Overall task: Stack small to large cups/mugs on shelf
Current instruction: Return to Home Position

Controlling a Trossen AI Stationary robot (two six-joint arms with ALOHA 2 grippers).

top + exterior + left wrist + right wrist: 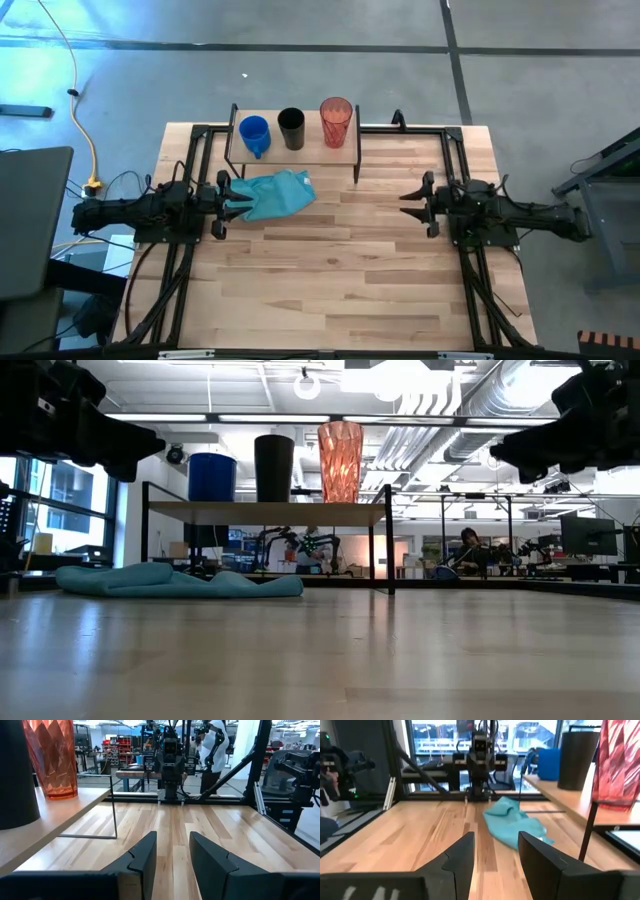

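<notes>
The blue mug (254, 133), black cup (291, 128) and red tumbler (336, 121) are set upright in a row on the shelf (300, 154) at the worktop's (340, 280) far edge. The left gripper (232, 197) and right gripper (410, 196) are held clear of it, fingers spread and empty; the left is nearer.

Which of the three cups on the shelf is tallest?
The translucent red-orange faceted tumbler, at one end of the light wood shelf. It rises above the black cup in the middle and the short blue mug at the other end.
</notes>
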